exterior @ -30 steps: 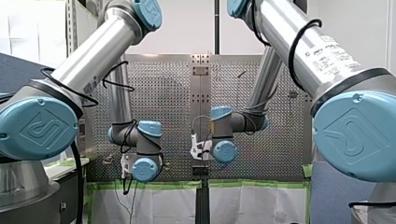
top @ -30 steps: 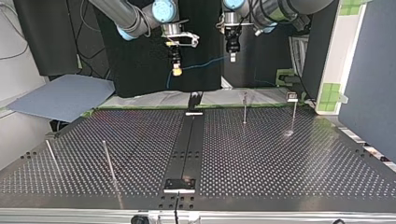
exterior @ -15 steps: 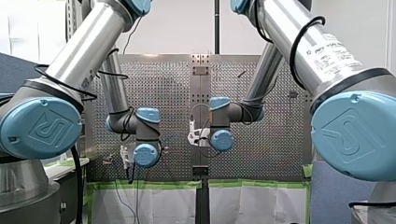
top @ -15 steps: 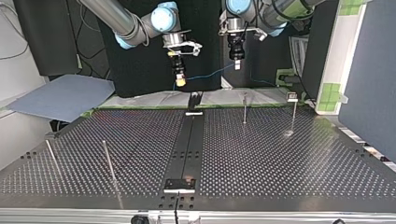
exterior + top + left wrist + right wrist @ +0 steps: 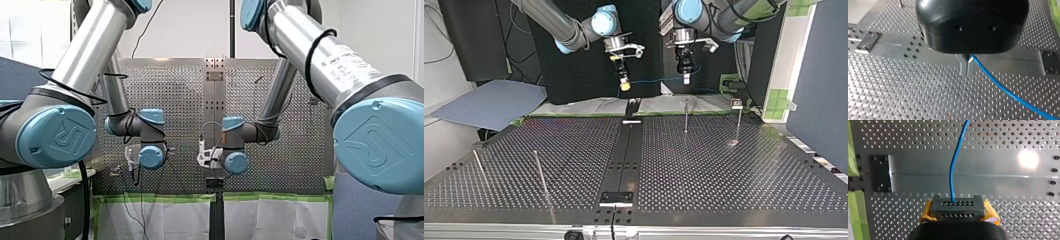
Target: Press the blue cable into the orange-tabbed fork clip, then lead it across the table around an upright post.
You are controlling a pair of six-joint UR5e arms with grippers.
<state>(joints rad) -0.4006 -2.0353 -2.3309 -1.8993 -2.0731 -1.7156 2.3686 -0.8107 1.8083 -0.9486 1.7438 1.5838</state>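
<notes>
Perforated table under us. The top view shows the blue cable strung in air at 12 o'clock. Wrist views show our left gripper and right gripper both clamped on it.

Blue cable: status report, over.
Grippers: left gripper and right gripper both shut on blue cable. Cable strung between them in the air over the table, not yet round an upright post. No obstruction seen.
</notes>
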